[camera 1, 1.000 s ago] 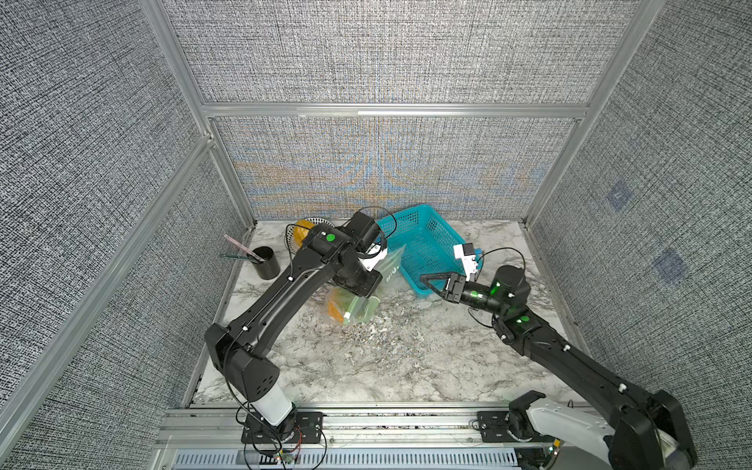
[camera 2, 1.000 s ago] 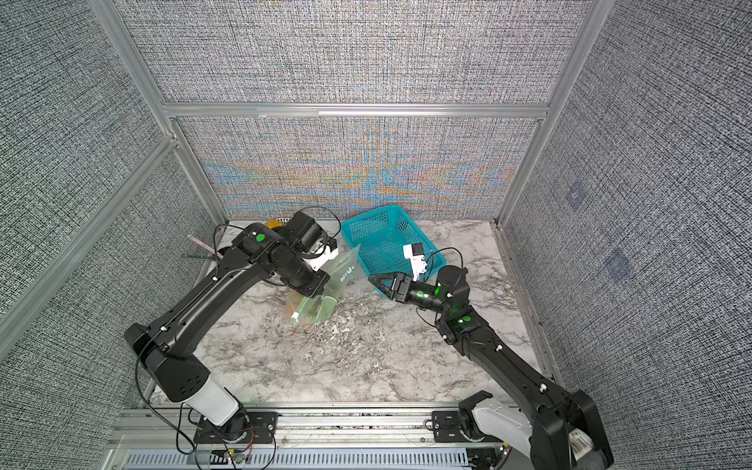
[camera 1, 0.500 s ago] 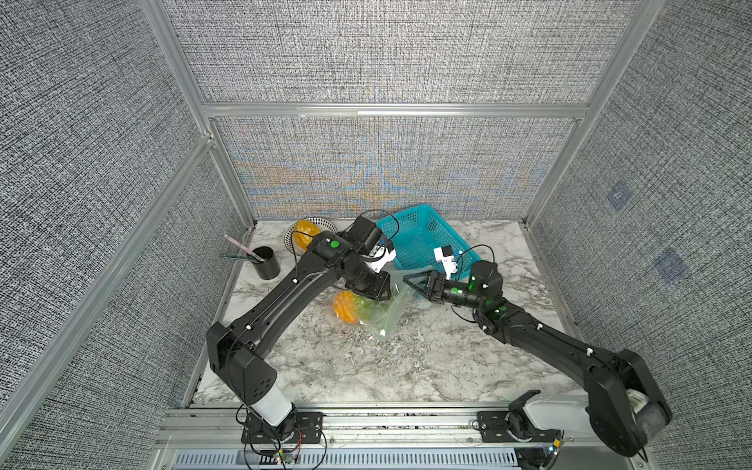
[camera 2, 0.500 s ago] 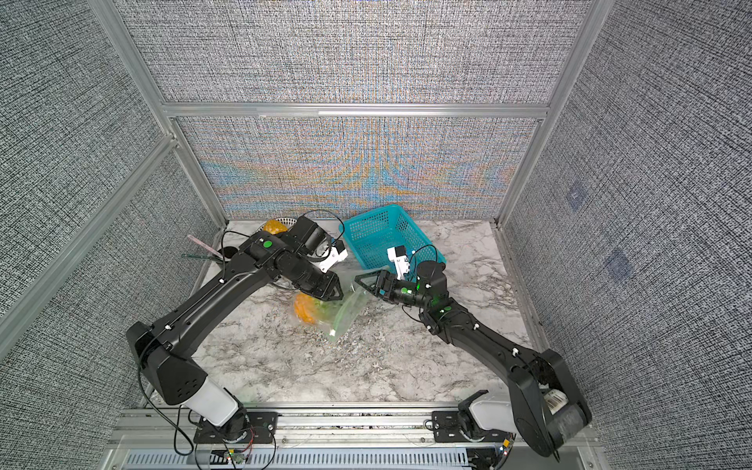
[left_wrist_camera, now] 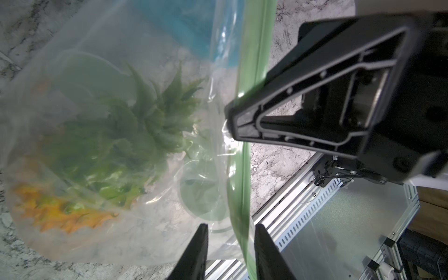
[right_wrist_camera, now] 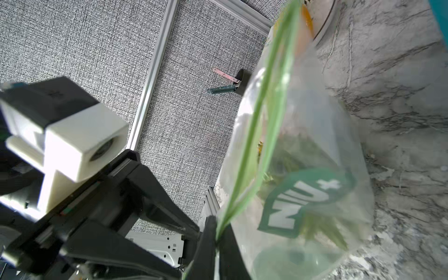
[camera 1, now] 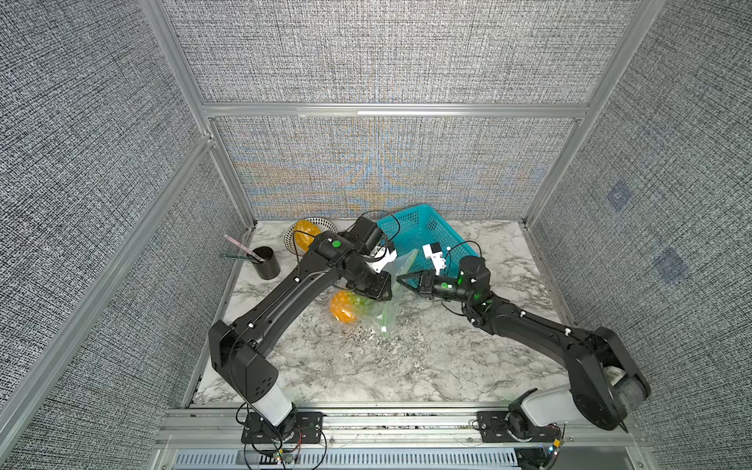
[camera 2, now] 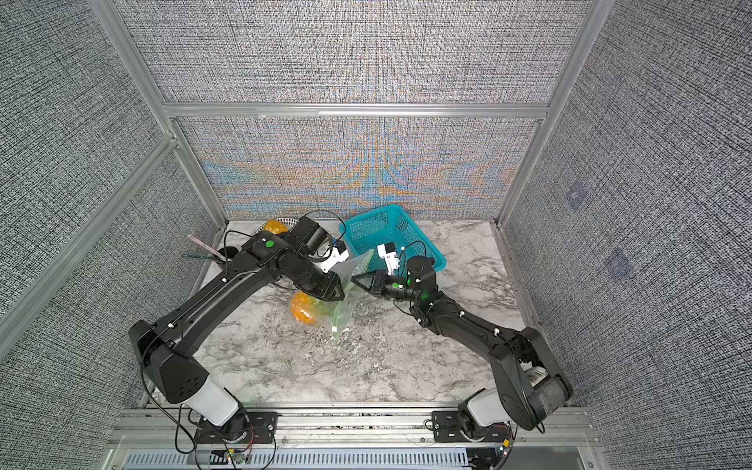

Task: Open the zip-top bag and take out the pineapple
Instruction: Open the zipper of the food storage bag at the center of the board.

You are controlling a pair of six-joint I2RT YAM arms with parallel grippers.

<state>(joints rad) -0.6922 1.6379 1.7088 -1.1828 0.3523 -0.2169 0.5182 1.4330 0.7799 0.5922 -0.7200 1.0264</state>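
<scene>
The bag (camera 1: 386,315) (camera 2: 346,303) stands near the middle of the table (camera 1: 407,366), just in front of a teal basket (camera 1: 423,228). Its lower end rests on the table and its zip strip (left_wrist_camera: 254,60) (right_wrist_camera: 266,121) is lifted between the two arms.

The pineapple (camera 1: 344,307) (camera 2: 303,307) is inside the bag, low down by the table, with its crown towards the strip in the left wrist view (left_wrist_camera: 97,157).

The right gripper (camera 1: 401,278) (camera 2: 354,278) is closed tight on the edge of the strip; the right wrist view shows green plastic pinched at its tip (right_wrist_camera: 215,224).

The left gripper (camera 1: 384,291) (camera 2: 335,291) sits just beside it. Its jaws stand narrowly apart, with the strip running through the gap (left_wrist_camera: 230,226) and daylight on either side. Whether the zip itself is parted I cannot tell.

Behind the left arm are a black cup (camera 1: 266,262) and a white strainer (camera 1: 327,223) holding a smooth orange fruit (camera 1: 307,232).
</scene>
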